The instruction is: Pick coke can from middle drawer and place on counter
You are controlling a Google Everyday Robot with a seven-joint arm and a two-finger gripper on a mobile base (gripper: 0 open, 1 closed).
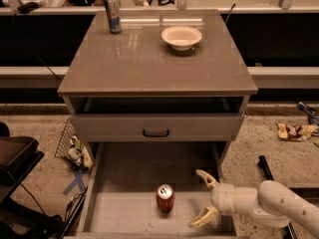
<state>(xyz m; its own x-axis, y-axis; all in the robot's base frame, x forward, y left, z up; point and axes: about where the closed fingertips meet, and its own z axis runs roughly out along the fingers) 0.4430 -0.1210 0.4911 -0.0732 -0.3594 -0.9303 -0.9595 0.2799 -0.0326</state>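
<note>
The end effector [205, 198] is hovering inside the middle drawer [119, 210], its two pale fingers spread wide apart, gripping nothing and facing 9 o'clock. The coke can [165, 198] is standing upright just beside it at 9 o'clock, not yet between the fingers. An off-centre approach is risking a fingertip tipping the can. The counter [149, 63], at 12 o'clock, is carrying a white bowl [181, 37]
</note>
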